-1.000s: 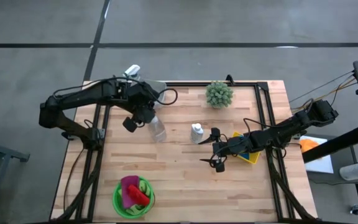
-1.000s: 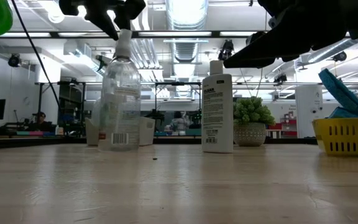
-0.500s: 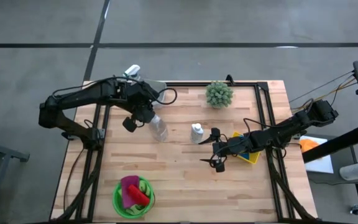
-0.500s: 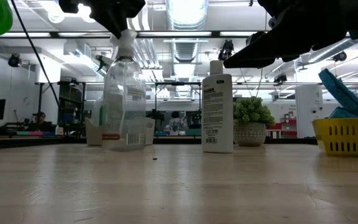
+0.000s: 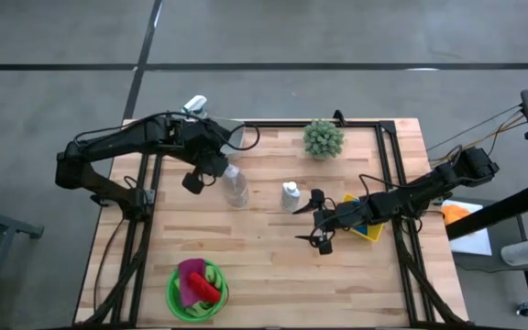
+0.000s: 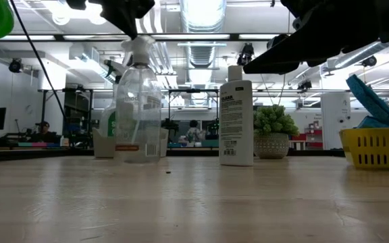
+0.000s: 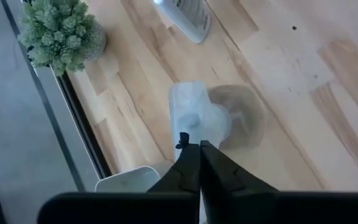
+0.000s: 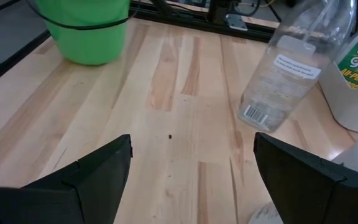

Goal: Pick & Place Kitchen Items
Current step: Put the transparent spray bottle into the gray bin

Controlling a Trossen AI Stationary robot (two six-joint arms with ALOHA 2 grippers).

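Up front, green bucket (image 5: 196,291) at the near table edge with a pink cloth (image 5: 191,276) and a red item (image 5: 207,289) inside. Mid-table, right gripper (image 5: 318,220) hovers with fingers spread wide, holding nothing; yellow basket (image 5: 367,226) with a blue cloth just beside its arm. White bottle (image 5: 290,194) upright near it. Left gripper (image 5: 225,171) pinched together at the nozzle top of the clear spray bottle (image 5: 235,189), which stands slightly tilted left of the white bottle. Potted plant (image 5: 324,138) at the far edge.
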